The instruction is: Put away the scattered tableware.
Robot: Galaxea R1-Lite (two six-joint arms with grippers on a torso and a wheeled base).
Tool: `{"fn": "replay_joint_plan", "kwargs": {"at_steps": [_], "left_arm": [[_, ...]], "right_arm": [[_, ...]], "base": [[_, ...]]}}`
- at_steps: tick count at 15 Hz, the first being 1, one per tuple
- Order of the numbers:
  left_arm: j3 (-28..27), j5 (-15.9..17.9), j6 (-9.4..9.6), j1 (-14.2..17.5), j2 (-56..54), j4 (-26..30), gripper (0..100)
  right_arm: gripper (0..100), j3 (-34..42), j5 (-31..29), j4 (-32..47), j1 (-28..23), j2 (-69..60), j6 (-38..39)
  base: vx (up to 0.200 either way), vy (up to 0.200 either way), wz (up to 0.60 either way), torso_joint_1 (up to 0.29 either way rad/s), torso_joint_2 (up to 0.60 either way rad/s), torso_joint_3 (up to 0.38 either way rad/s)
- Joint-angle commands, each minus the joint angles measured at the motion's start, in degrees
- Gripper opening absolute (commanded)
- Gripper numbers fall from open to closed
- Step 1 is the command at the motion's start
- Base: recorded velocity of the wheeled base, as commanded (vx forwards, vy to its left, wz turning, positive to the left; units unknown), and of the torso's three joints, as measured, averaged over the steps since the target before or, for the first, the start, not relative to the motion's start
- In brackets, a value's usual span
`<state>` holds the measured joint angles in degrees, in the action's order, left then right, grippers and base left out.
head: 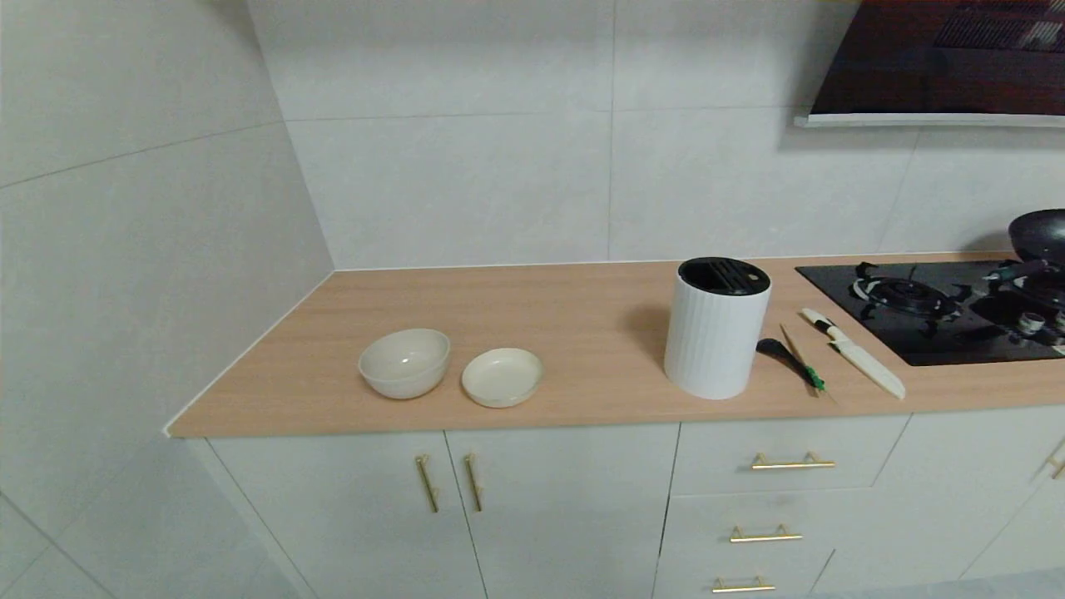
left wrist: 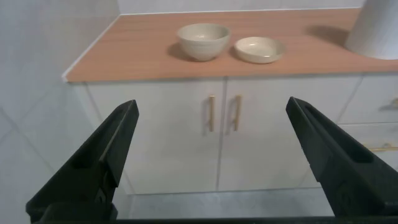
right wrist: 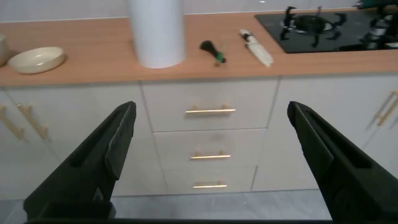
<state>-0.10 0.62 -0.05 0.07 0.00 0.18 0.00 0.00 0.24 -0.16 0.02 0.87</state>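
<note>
Your white knife with a pale handle [head: 853,351] [right wrist: 256,47] lies flat on the light wooden countertop [head: 566,316], between the white ribbed cylindrical holder with a black slotted top [head: 715,333] [right wrist: 157,31] [left wrist: 376,28] and the black gas hob [head: 915,320] [right wrist: 311,28]. Its long axis runs diagonally: the handle end points back towards the wall and the blade tip points towards the counter's front edge and the hob side.

Just beside it, on the holder's side, you have a slim utensil with a rounded black end and a green tip [head: 778,349] [right wrist: 211,50]. It lies roughly parallel to the knife, with the black end close to the holder's base and the green end nearer the front edge.

The holder stands upright; you cannot tell what its slots contain.

Well apart to the left sit a deep cream ceramic bowl [head: 405,362] [left wrist: 203,40] and a shallow cream dish [head: 502,376] [left wrist: 257,48] [right wrist: 36,59]. They are side by side, both mouth-up, and their glazed insides show.

A black wok [head: 1040,229] rests on the hob's far burner.

Your left gripper [left wrist: 211,107] hangs before the double cabinet doors with brass handles [left wrist: 221,115]. Its fingers are spread wide and hold nothing. Your right gripper [right wrist: 211,109] faces the white drawers with brass pulls [right wrist: 210,134], likewise spread wide and holding nothing.
</note>
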Motion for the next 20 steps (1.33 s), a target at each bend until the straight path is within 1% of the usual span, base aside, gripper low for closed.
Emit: {"fn": "replay_joint_plan", "kwargs": {"at_steps": [1, 12, 20], "left_arm": [[0.0, 0.0, -0.04, 0.0, 0.0, 0.0, 100], [0.0, 0.0, -0.04, 0.0, 0.0, 0.0, 100], [0.0, 0.0, -0.04, 0.0, 0.0, 0.0, 100]], "right_arm": [[100, 0.0, 0.0, 0.0, 0.0, 0.0, 0.0], [100, 0.0, 0.0, 0.0, 0.0, 0.0, 0.0], [100, 0.0, 0.0, 0.0, 0.0, 0.1, 0.0]], "base": [[0.000, 0.200, 0.00, -0.002, 0.00, 0.002], [0.000, 0.200, 0.00, 0.003, 0.00, 0.002], [0.000, 0.000, 0.00, 0.000, 0.00, 0.000]]}}
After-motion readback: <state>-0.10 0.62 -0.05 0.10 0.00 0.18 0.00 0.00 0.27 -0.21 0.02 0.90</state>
